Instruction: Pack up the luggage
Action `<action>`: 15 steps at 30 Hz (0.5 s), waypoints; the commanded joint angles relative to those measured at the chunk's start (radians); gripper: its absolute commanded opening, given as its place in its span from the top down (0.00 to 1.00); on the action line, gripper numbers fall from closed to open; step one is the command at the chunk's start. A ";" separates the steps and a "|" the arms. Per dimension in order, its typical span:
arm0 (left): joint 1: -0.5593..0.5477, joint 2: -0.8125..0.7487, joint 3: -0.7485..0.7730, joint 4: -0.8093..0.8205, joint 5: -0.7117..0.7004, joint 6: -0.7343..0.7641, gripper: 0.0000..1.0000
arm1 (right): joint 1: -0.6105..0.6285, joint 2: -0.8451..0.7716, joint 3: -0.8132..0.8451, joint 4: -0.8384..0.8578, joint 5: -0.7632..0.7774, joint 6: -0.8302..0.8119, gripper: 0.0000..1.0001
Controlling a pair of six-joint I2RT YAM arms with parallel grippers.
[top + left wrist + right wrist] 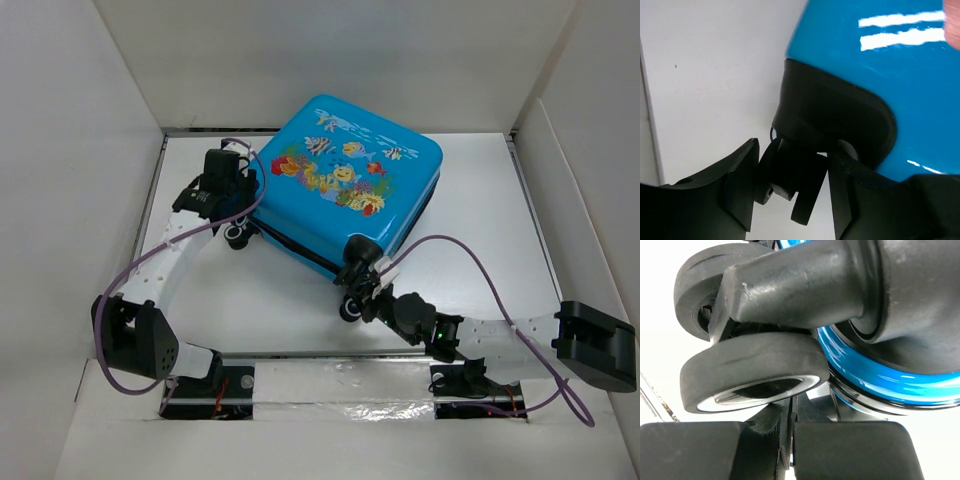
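One luggage [345, 185], two arms [180, 255], one table [480, 200].

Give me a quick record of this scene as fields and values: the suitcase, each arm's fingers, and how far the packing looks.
luggage: small bright-blue hard-shell suitcase with fish print, closed, lying flat, print up
surface: white table
left gripper: fingers either side of a black corner wheel; grip unclear
right gripper: fingers together, just below another black rubber wheel
packing: shell looks shut; contents not visible
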 commanded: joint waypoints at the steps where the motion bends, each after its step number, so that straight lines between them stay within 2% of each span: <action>1: -0.007 0.014 -0.026 0.001 0.113 -0.052 0.71 | 0.028 -0.021 0.010 0.113 -0.120 0.011 1.00; 4: -0.007 0.009 -0.067 0.021 0.220 -0.076 1.00 | 0.018 -0.044 0.005 0.104 -0.113 0.012 1.00; 6: -0.007 -0.014 -0.104 0.070 0.311 -0.099 1.00 | 0.018 -0.079 0.002 0.076 -0.107 0.017 1.00; 15: -0.148 -0.075 -0.299 0.298 0.431 -0.265 1.00 | -0.011 -0.284 0.002 -0.134 -0.059 0.038 1.00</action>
